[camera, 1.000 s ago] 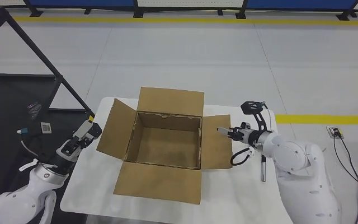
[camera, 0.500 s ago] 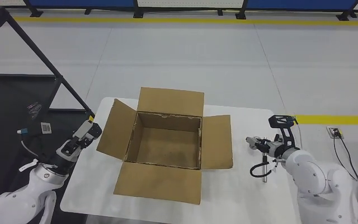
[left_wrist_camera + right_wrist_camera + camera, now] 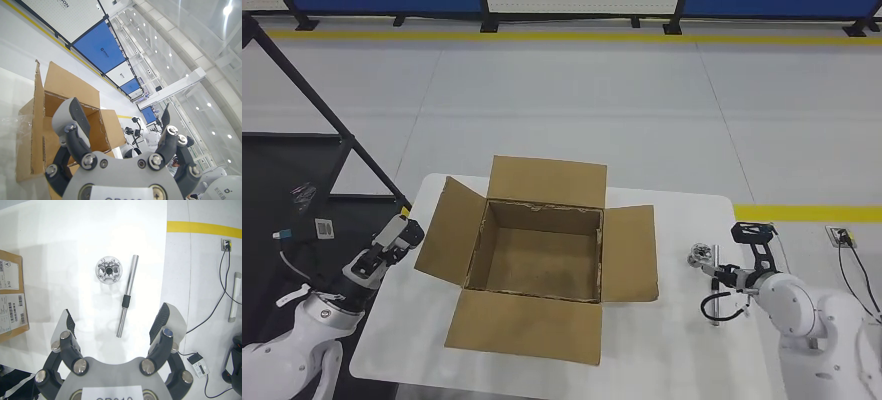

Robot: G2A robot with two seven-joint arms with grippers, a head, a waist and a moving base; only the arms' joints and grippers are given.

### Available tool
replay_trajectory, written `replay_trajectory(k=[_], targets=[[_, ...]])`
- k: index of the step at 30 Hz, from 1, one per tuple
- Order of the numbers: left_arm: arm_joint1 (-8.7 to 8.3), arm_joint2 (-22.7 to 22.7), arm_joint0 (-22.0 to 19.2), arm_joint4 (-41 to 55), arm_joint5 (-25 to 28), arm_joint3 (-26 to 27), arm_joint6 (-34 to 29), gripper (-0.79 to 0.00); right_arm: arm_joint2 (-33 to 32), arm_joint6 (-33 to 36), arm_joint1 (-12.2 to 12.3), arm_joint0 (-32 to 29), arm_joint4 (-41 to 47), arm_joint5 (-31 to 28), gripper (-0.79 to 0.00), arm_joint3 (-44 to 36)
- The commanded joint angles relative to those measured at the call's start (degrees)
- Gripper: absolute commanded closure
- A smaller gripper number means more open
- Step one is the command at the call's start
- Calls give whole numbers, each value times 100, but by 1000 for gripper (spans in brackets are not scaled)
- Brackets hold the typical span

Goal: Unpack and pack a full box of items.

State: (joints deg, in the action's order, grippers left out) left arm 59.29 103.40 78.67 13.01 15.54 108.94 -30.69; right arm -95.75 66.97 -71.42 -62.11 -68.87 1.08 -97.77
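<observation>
White table (image 3: 56, 247) edge near rod (image 3: 127, 295) and round part (image 3: 108, 270); right claw (image 3: 115, 310) spread above, left claw (image 3: 121, 106) spread beside box (image 3: 542, 260)

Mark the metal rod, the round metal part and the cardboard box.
metal rod (image 3: 126, 301), right wrist view, black band.
round metal part (image 3: 102, 276), right wrist view, face beside hole.
cardboard box (image 3: 525, 327), top view, near flap.

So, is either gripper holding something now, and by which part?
Nothing is held. The right gripper is open, and the metal rod and the round metal part lie free on the table; the left gripper is open and empty.
</observation>
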Motion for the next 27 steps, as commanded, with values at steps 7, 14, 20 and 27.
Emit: replay_trajectory(k=[7,14,20,27], targets=[[0,0,0,0,0,0,0,-785,171,6,4,3,-119,-34,-785,207],[0,0,0,0,0,0,0,-785,510,546,19,584,-259,-56,-711,1087],[0,0,0,0,0,0,0,-785,588,477,38,820,-173,-172,-554,1660],[0,0,0,0,0,0,0,-785,645,168,57,962,-207,-89,-489,2111]])
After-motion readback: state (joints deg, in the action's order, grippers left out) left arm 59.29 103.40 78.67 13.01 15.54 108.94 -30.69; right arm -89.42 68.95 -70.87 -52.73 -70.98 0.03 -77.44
